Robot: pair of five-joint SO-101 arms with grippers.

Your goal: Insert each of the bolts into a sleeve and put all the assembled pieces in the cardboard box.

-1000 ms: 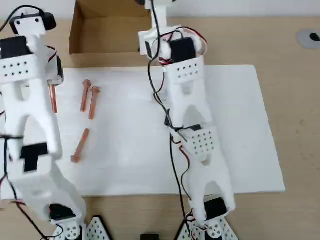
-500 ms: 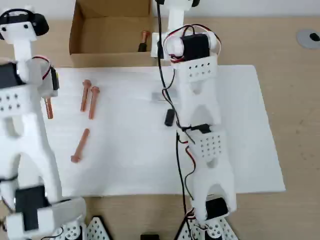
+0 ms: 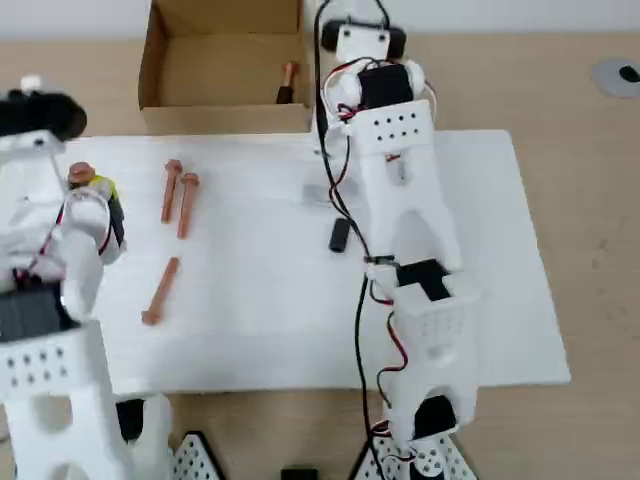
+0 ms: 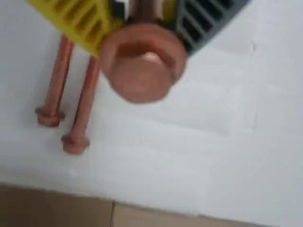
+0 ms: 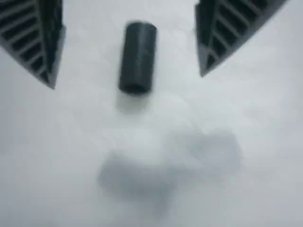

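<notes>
With the left gripper (image 4: 142,16) clamped on a bolt (image 4: 142,64) near the left edge of the mat (image 3: 250,300), the right gripper (image 5: 127,75), open over the sleeve (image 5: 137,54) lying mid-mat, needed to drop straight and pinch it mid-length, leaving both bore ends clear for the bolt.

White sheet (image 3: 250,300) over wooden table (image 3: 585,150), grey disc (image 3: 617,76), perhaps a grommet, at far corner

Three copper-coloured metal bolts (image 3: 187,205) lie flat at the left, a fourth bolt (image 3: 82,175) head-up farther left; a short black cylindrical sleeve (image 3: 340,234) lies mid-scene; one sleeved bolt (image 3: 288,82) rests inside the far open brown cardboard box (image 3: 200,118)
</notes>
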